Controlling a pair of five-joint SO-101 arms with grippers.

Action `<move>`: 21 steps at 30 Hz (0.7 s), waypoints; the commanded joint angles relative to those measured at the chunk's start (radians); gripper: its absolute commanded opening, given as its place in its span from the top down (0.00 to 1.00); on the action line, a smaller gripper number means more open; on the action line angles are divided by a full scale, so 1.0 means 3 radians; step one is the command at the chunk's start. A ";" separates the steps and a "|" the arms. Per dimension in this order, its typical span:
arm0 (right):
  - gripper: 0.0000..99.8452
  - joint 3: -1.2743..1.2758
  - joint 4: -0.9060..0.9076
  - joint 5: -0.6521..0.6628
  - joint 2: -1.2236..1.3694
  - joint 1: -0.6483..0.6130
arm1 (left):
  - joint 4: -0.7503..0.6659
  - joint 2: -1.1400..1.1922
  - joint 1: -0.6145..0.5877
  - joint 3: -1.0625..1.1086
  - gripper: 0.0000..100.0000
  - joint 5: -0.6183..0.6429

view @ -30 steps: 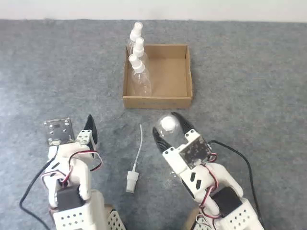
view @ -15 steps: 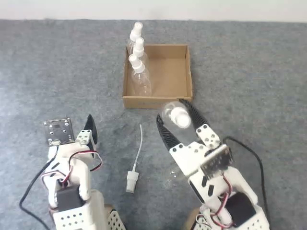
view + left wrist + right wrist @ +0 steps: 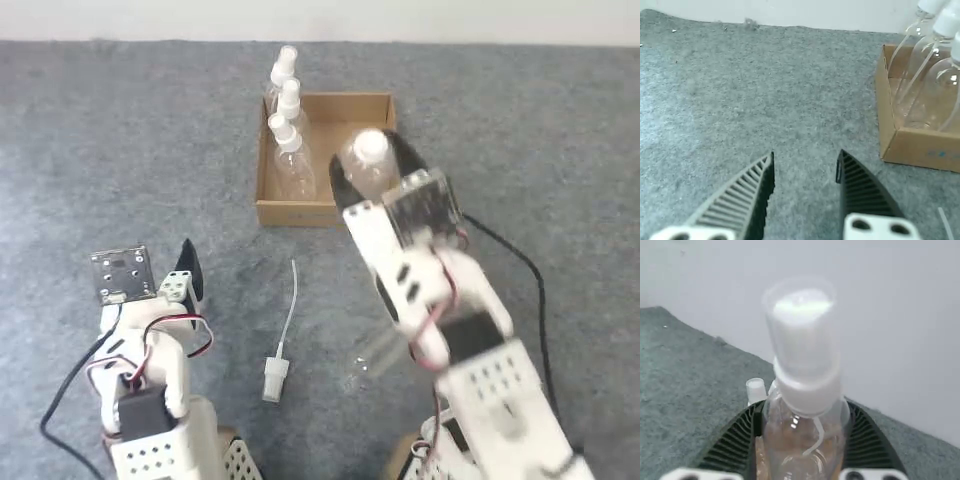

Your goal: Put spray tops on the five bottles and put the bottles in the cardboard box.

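The left claw (image 3: 805, 156) was held spread, empty. A loose spray top (image 3: 276, 374) lay at its 3 o'clock. The capped bottle (image 3: 364, 164), pinched by the right claw (image 3: 372, 170) over the cardboard box (image 3: 393, 150), would best be lowered upright into the free 3 o'clock half, clear of the three bottles (image 3: 291, 160) stood along its 9 o'clock wall.

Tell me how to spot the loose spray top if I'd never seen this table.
Find the cardboard box toward the back of the grey table, then come nearer. Between the left arm and the right arm lies the spray top. Unlike the tops fitted on bottles, it lies alone and flat, its thin white tube pointing at the box.
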 commanded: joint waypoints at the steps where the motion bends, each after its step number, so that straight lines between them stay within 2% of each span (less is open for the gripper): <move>1: 0.92 -0.0552 -0.0233 0.0010 0.0790 0.0151 | -0.0010 -0.0061 0.0000 -0.0028 0.81 0.0036; 9: 0.92 -0.1493 -0.0350 -0.0010 0.2186 0.0345 | -0.0010 -0.0061 0.0000 -0.0028 0.81 0.0036; 13: 0.92 -0.2020 -0.0366 -0.0363 0.2744 0.0437 | -0.0010 -0.0061 0.0000 -0.0028 0.81 0.0036; 21: 0.91 -0.2869 -0.0366 -0.0404 0.3624 0.0504 | -0.0010 -0.0061 0.0000 -0.0028 0.81 0.0036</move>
